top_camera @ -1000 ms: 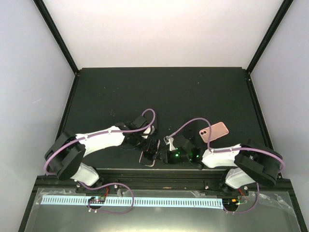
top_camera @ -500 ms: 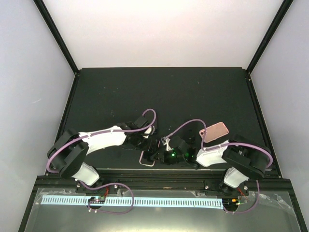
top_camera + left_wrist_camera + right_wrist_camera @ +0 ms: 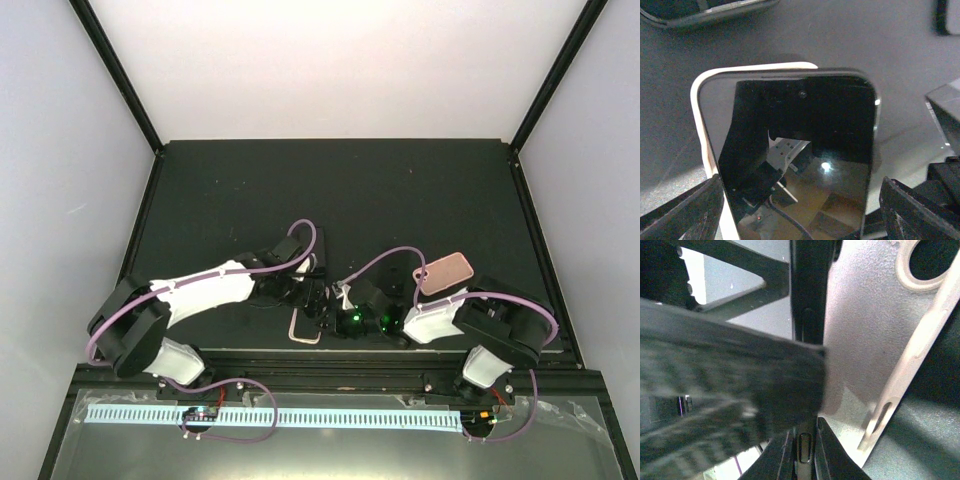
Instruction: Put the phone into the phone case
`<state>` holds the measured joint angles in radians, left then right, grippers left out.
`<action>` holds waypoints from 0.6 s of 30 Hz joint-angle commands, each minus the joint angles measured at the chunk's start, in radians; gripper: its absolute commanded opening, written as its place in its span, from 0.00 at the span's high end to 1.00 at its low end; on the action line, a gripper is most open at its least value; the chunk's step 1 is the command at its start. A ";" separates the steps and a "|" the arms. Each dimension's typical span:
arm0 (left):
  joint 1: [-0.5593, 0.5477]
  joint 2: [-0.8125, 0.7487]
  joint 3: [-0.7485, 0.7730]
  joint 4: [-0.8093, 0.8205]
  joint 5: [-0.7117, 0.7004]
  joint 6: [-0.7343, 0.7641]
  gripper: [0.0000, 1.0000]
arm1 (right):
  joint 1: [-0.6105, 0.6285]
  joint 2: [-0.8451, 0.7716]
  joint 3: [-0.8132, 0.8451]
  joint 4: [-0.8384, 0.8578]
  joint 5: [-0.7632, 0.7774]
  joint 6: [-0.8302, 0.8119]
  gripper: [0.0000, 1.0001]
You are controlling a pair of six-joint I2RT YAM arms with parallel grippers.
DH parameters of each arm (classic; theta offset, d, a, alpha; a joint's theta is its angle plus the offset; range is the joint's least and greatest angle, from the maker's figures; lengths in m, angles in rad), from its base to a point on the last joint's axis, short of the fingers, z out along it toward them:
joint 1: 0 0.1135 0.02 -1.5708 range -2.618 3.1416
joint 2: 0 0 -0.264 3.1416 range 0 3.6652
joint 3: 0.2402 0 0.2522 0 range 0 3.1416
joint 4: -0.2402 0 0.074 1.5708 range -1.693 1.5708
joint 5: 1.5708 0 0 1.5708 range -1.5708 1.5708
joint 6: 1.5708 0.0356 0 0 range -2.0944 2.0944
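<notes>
Fingers of our right end effector [image 3: 805, 447] clench the thin edge of the phone [image 3: 800, 150]; our left end effector [image 3: 801, 212] stands released, straddling the phone, which we see lying skewed over the white case [image 3: 701, 130] on the surface [image 3: 850, 35].

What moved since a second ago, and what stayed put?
The right arm swung inward, carrying the right gripper leftward to the edge of the glossy black phone lying on its white plastic case. The left gripper barely shifted, straddling the phone. The pink rectangular cover stayed put.
</notes>
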<state>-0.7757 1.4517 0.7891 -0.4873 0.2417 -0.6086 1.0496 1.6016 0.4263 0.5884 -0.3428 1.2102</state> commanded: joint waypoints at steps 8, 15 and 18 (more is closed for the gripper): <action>0.098 -0.164 -0.043 0.041 0.041 -0.045 0.14 | 0.004 -0.026 -0.011 -0.033 0.025 0.040 0.99; 0.165 -0.263 -0.169 0.105 0.058 -0.037 0.16 | 0.003 -0.026 -0.020 0.016 -0.050 0.133 0.98; 0.173 -0.286 -0.239 0.159 0.085 -0.044 0.16 | -0.011 -0.014 -0.013 0.015 -0.086 0.160 0.97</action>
<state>-0.6163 1.1961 0.6220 -0.4068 0.2798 -0.6434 1.0481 1.5875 0.4107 0.5865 -0.3691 1.3228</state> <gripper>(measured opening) 0.842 0.081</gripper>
